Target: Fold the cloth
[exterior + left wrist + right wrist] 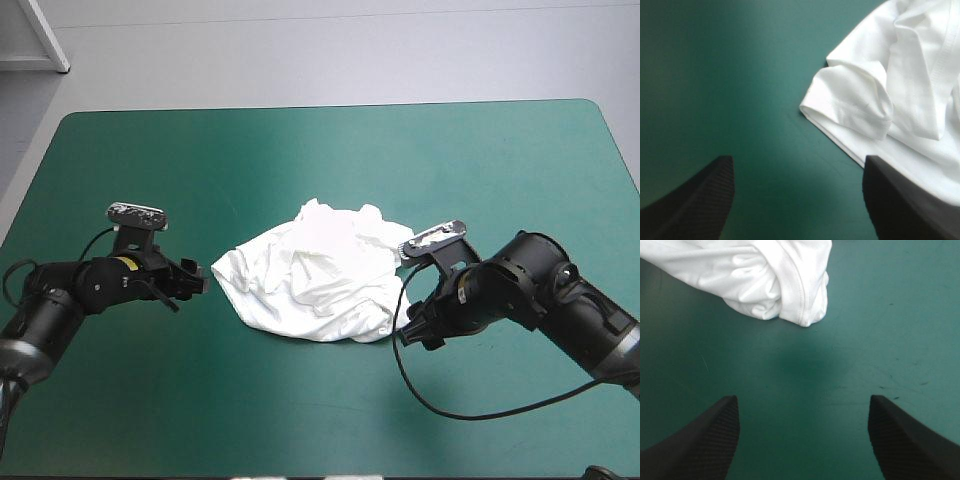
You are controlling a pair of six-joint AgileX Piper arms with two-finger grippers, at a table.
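A crumpled white short-sleeved T-shirt (315, 280) lies mid teal-green desk (300, 150), clear of every edge; left gripper (195, 281) and right gripper (420, 325) flank it low, black fingers (700, 200) wide apart, empty, probably to seize its hems

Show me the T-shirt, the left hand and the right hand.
T-shirt (320, 280): high view, middle of the crumpled heap.
left hand (796, 160): left wrist view, midway between its open fingertips.
right hand (802, 397): right wrist view, midway between its open fingertips.

I am seeing the table (330, 108) filling most of the high view, its teal-green cover (300, 400) lying flat out to the rounded far corners. On the right wrist view, faint dark marks (920, 383) are showing on it.
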